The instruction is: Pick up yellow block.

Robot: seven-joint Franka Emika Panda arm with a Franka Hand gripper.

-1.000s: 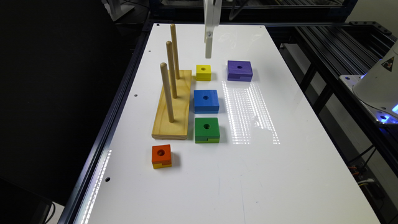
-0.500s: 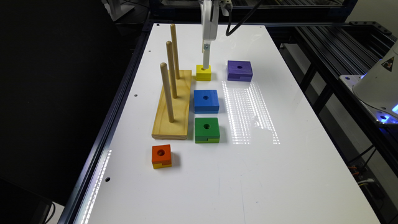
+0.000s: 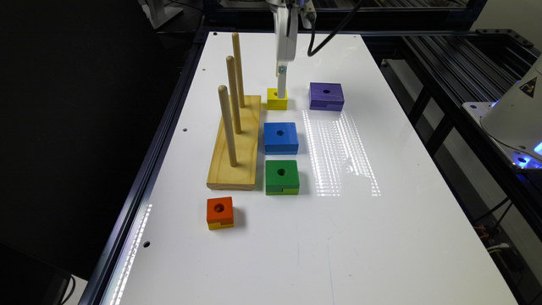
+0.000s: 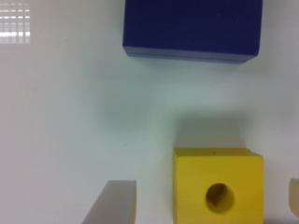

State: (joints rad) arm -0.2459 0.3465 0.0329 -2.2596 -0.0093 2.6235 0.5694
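Wrist view: pincer (image 4: 208, 200) spread wide, one finger (image 4: 114, 203) on each side of the yellow block (image 4: 217, 184) (no contact visible). Exterior view: block on the white tabletop (image 3: 381, 237), far of the blue block (image 3: 280, 137), between peg board (image 3: 236, 144) and purple block (image 3: 326, 96).

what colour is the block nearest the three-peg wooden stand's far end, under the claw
Yellow all over, with a round hole in its top: the yellow block. It shows best in the wrist view.
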